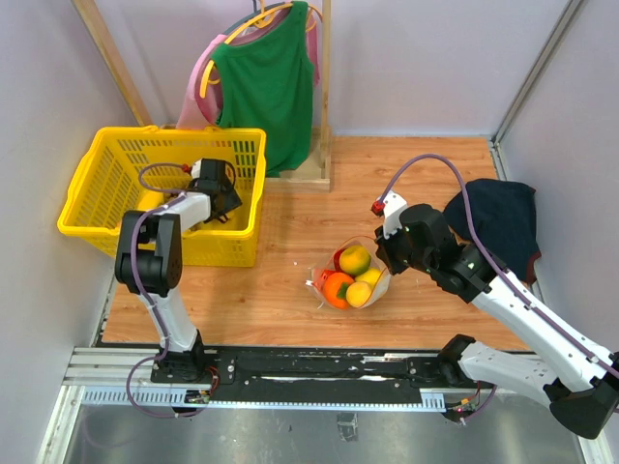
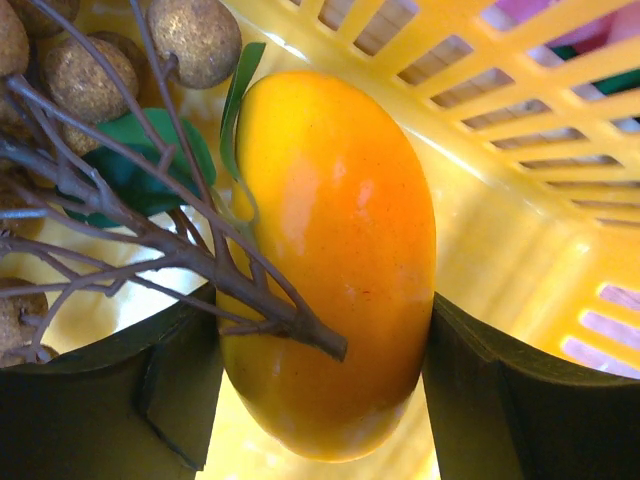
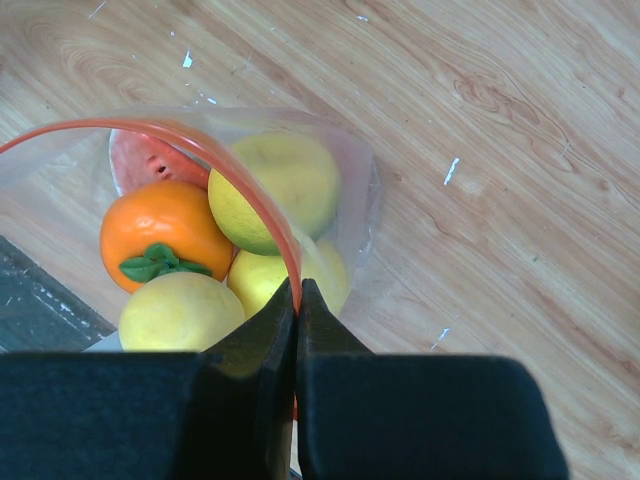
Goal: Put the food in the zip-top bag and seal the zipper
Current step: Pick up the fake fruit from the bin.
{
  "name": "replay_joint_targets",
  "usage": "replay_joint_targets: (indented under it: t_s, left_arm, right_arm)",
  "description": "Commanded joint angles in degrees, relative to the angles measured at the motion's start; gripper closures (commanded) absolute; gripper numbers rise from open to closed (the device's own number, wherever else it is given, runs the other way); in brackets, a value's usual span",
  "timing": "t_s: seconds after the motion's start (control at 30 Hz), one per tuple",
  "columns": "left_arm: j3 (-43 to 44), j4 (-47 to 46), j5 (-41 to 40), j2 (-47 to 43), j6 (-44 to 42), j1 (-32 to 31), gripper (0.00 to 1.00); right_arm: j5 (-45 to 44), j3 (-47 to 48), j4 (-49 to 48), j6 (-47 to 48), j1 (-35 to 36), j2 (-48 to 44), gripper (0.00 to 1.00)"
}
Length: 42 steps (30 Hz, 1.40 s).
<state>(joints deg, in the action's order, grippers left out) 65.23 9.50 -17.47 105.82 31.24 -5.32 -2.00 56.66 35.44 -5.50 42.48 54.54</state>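
Observation:
The clear zip-top bag (image 1: pixel 350 275) lies on the wooden table and holds several toy fruits: an orange (image 3: pixel 160 225), yellow pieces (image 3: pixel 280 180) and a red piece (image 3: pixel 140 160). Its red-orange zipper (image 3: pixel 250 185) arcs over the open mouth. My right gripper (image 3: pixel 298 290) is shut on the zipper strip at the bag's right edge; it also shows in the top view (image 1: pixel 387 253). My left gripper (image 1: pixel 224 198) is down in the yellow basket (image 1: pixel 106 184). In the left wrist view its fingers (image 2: pixel 180 400) press both sides of a yellow-orange mango (image 2: pixel 335 250).
A brown twig with round brown fruits and green leaves (image 2: pixel 120 180) lies across the mango inside the basket (image 2: pixel 520 130). A dark navy cloth (image 1: pixel 498 217) lies at the right. A wooden rack with a green shirt (image 1: pixel 266 82) stands at the back.

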Motion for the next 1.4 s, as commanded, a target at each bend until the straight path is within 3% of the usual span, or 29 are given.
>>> replay_joint_targets:
  t_s: [0.0, 0.07, 0.4, 1.03, 1.37]
  left_arm:
    - [-0.68, 2.08, 2.35, -5.12, -0.47, 0.40, 0.49]
    - [-0.49, 3.96, 4.18, -6.51, -1.08, 0.40, 0.53]
    - [-1.01, 11.76, 11.51, -14.77, -1.80, 0.40, 0.55]
    - [-3.74, 11.33, 21.08, -39.14, -11.95, -0.05, 0.61]
    - [-1.94, 9.85, 22.17, -47.69, -18.05, -10.99, 0.65]
  right_arm:
    - [0.59, 0.00, -1.19, 0.67, 0.67, -0.67, 0.99]
    - [0.67, 0.00, -1.17, 0.66, 0.65, -0.67, 0.99]
    - [1.02, 0.38, -1.23, 0.51, 0.66, -0.84, 0.99]
    - [1.65, 0.73, -2.43, -0.06, 0.68, -0.86, 0.99]
    - [2.01, 2.04, -2.74, -0.80, 0.66, 0.16, 0.99]
